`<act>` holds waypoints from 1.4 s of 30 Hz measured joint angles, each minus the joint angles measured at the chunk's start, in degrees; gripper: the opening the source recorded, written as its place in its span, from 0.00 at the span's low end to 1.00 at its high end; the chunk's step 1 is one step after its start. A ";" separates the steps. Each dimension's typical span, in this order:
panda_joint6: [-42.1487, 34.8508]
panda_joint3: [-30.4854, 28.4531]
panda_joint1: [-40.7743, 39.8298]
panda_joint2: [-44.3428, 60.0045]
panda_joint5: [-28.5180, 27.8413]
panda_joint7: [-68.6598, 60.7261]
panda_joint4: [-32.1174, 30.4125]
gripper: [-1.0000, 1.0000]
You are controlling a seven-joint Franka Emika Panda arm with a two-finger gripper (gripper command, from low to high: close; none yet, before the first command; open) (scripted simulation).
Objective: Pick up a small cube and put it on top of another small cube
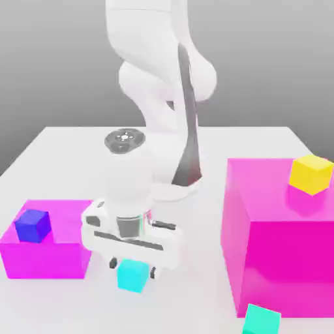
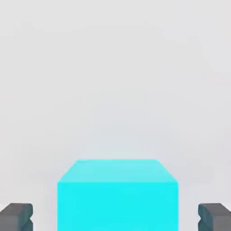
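The hand (image 1: 134, 266) hung spread wide around the cyan cube (image 1: 133, 274), fingers (image 2: 17, 216) apart from its sides.

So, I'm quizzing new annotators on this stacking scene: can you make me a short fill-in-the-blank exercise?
1. The hand is lowered around the ____ cube, its fingers apart on either side.
2. The yellow cube sits on the taller ____ block.
3. On the lower magenta block rests a ____ cube.
4. The green cube lies on the ____.

Missing words: cyan; magenta; blue; table
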 joint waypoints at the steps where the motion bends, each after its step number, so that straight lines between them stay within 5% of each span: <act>1: 0.01 0.01 0.00 0.00 -0.04 0.04 0.00 0.00; 12: -10.01 1.04 -0.92 -12.30 0.72 -0.51 -1.98 0.00; 26: -41.90 13.17 14.09 -31.32 12.97 25.00 19.27 0.00; 34: -59.27 23.73 19.15 -38.86 12.25 45.31 23.51 0.00; 38: -53.37 26.30 18.93 -36.52 11.27 48.05 18.54 0.00; 39: -51.61 26.68 18.89 -35.87 11.21 48.24 17.38 1.00; 42: -51.61 26.68 18.89 -35.87 11.21 48.24 17.38 1.00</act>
